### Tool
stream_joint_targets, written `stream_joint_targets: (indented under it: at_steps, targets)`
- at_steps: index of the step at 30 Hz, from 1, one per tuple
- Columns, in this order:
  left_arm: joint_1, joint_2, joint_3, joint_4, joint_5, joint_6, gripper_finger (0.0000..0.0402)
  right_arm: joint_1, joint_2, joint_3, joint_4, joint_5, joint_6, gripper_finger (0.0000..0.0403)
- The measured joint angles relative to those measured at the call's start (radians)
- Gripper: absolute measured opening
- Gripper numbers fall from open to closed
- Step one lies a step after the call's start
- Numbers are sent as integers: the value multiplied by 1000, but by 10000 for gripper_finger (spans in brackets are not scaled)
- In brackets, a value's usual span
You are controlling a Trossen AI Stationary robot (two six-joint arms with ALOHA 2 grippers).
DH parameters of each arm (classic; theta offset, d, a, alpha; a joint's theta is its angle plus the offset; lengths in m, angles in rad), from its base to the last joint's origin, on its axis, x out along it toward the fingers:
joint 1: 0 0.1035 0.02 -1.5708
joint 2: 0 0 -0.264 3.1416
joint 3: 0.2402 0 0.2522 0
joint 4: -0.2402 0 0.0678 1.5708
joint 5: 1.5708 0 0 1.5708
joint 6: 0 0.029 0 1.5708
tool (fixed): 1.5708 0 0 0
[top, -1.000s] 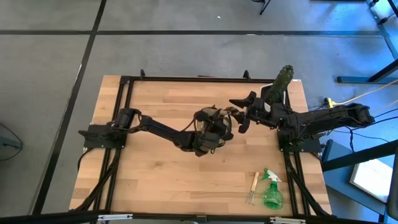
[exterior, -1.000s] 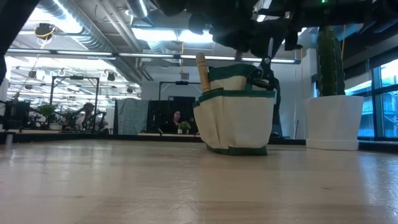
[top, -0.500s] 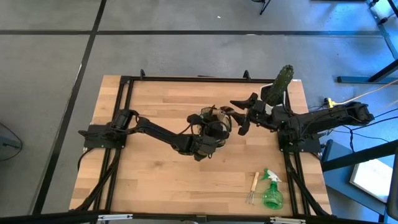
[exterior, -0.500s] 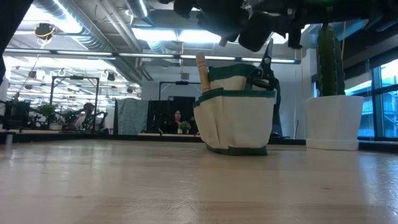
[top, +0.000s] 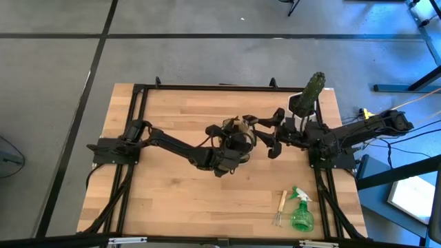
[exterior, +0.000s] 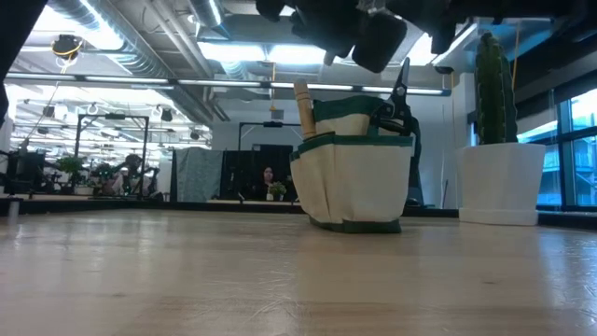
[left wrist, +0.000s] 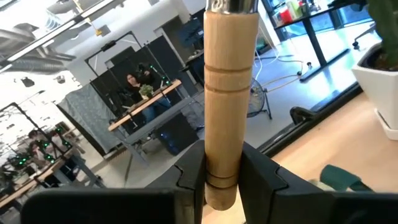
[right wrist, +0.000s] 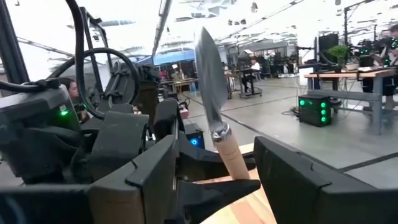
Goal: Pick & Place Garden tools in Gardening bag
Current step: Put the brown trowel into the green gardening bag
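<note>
The gardening bag (exterior: 354, 177) stands on the table's middle (top: 239, 127). A wooden handle (exterior: 303, 105) and black pruners (exterior: 398, 98) stick up out of it. My left gripper (left wrist: 222, 171) hovers over the bag (top: 234, 146), shut on a wooden-handled trowel whose metal blade (right wrist: 208, 68) points up. My right gripper (top: 264, 136) stands open just right of the bag, facing the trowel with nothing between its fingers (right wrist: 143, 180). A hand fork (top: 280, 207) and a green spray bottle (top: 300, 213) lie near the table's front right corner. My left gripper pinches the trowel's wooden handle near its free end (left wrist: 221, 155) between its two fingers. The fingers come in level and lie across the handle. The trowel stands nearly upright, blade up, lifted clear above the bag.
A cactus in a white pot (top: 310, 93) stands at the table's far right, close behind my right arm (exterior: 499, 177). Bare wood lies left of the bag and along the near edge. People and desks show in the room beyond the table.
My left gripper has risen a little above the bag and turned at the wrist, keeping hold of the trowel. My right gripper has swung toward the table's near edge, closer to the bag, still open.
</note>
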Motion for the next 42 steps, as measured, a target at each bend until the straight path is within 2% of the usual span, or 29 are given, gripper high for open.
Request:
stream_joint_targets:
  at_steps: [3, 8, 20, 25, 32, 38, 42]
  targets:
    - [-2, 0, 0, -8, 1, -1, 63, 19, -4, 0, 6, 12, -20, 220]
    - [-14, 0, 0, -9, 2, -2, 63, 51, -5, 0, 25, 161, -76, 220]
    - [-10, 1, 0, -22, 22, -48, 63, 59, 23, 0, 110, 78, -88, 220]
    - [-6, 2, 0, -24, 24, -36, 63, 89, 28, 0, 101, 91, -91, 220]
    - [-6, 2, 0, -28, 32, -36, 63, 145, 28, 0, 114, 243, -148, 220]
    - [-6, 2, 0, -28, 75, -62, 63, 163, 60, 61, 50, 252, -165, 226]
    - [-6, 2, 0, -28, 80, -63, 63, 176, 138, 134, -22, 328, -182, 244]
